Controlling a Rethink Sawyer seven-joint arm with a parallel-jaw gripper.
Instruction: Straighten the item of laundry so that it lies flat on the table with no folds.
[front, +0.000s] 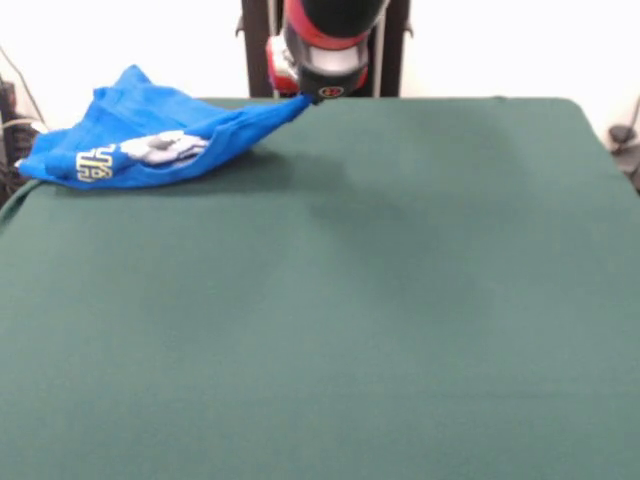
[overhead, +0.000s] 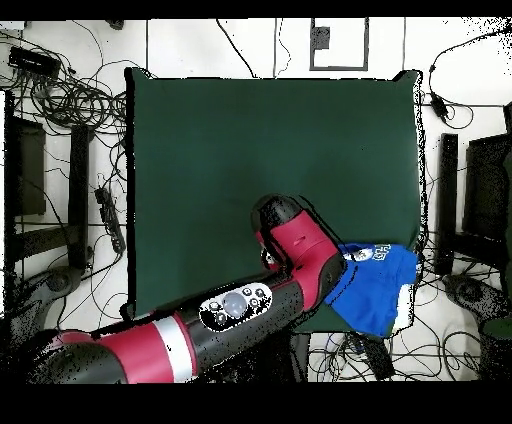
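Observation:
The bright blue shirt lies crumpled at the far left corner of the dark green table, its white graphic and pale letters facing the front. One corner of it is drawn out taut to the right, up to my gripper, which sits above the table, well in from the far edge, and appears shut on that corner. In the overhead view the shirt lies at the table's lower right corner and partly hangs over the edge. The red arm covers the gripper and the held corner there.
Cables and black stands lie on the floor around the table. The robot's pedestal stands just behind the far edge. The shirt is close to the table's side edge.

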